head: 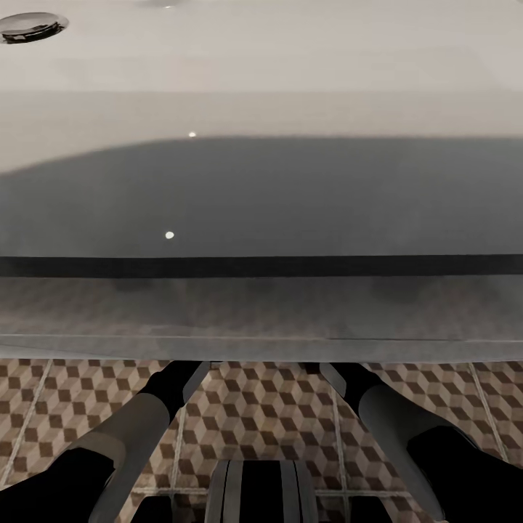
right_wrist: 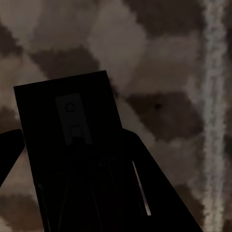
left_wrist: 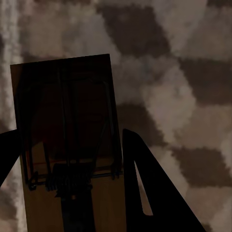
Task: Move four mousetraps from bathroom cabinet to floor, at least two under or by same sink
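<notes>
The wide white sink [head: 261,65] spans the head view from above, and both forearms reach under its front edge, which hides the hands there. In the left wrist view a tan mousetrap [left_wrist: 63,96] with dark wire sits between the fingers of my left gripper [left_wrist: 67,133], close above the cube-patterned bathroom floor [left_wrist: 183,72]. In the right wrist view a second mousetrap [right_wrist: 67,111], in deep shadow, is held by my right gripper [right_wrist: 71,135] over the same tiles [right_wrist: 159,58]. The cabinet is out of view.
The sink's drain [head: 29,25] lies at the basin's far left. The vanity's glossy front [head: 261,312] overhangs the tiled floor [head: 261,414]. My left forearm [head: 138,428] and right forearm [head: 392,421] angle in below it, with the robot's trunk [head: 261,494] between them.
</notes>
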